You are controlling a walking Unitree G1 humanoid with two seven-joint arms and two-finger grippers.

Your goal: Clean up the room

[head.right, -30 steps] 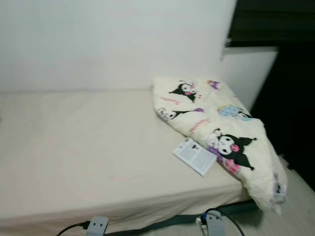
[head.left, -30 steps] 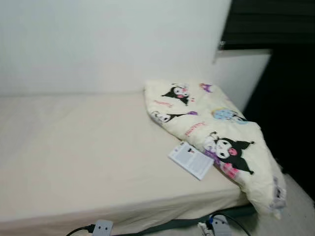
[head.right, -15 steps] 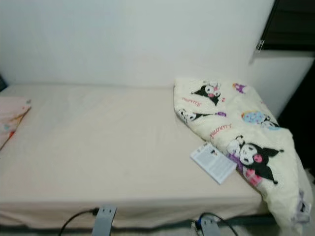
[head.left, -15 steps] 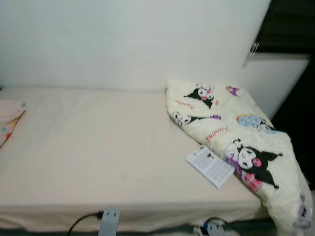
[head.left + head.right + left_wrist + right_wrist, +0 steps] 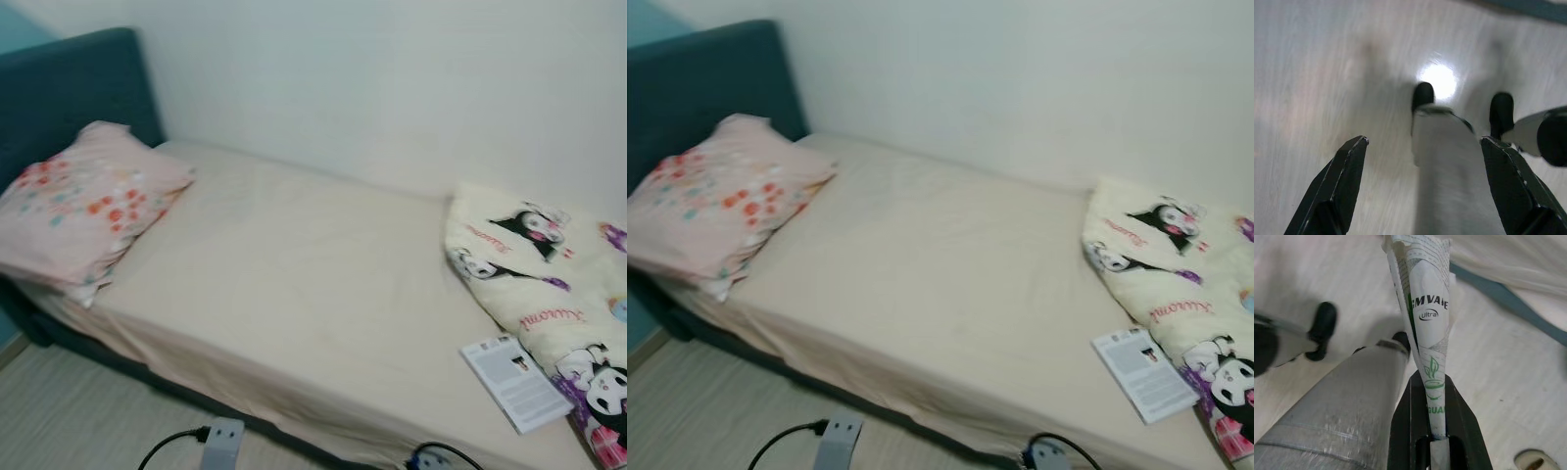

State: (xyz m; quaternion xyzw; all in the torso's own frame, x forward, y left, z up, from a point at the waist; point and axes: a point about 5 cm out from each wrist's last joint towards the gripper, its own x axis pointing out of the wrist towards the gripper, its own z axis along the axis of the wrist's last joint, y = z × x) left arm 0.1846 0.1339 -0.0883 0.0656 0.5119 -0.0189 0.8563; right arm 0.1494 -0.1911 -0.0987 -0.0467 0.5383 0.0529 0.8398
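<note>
Camera pans left: pillow (image 5: 83,201) now visible at 9 o'clock on bed (image 5: 294,284). Right gripper (image 5: 1432,396) jaws clenched on paper packet (image 5: 1425,308); left gripper (image 5: 1422,161) jaws spread, empty.

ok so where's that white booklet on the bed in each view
left eye view: white booklet at lower right, near the bed edge, touching the cartoon blanket.
right eye view: same spot, lower right.
left wrist view: floor beyond the open left gripper.
right wrist view: the right gripper pinches a different printed paper.
Shared landmark: the cartoon blanket, just right of the booklet in both eye views.
</note>
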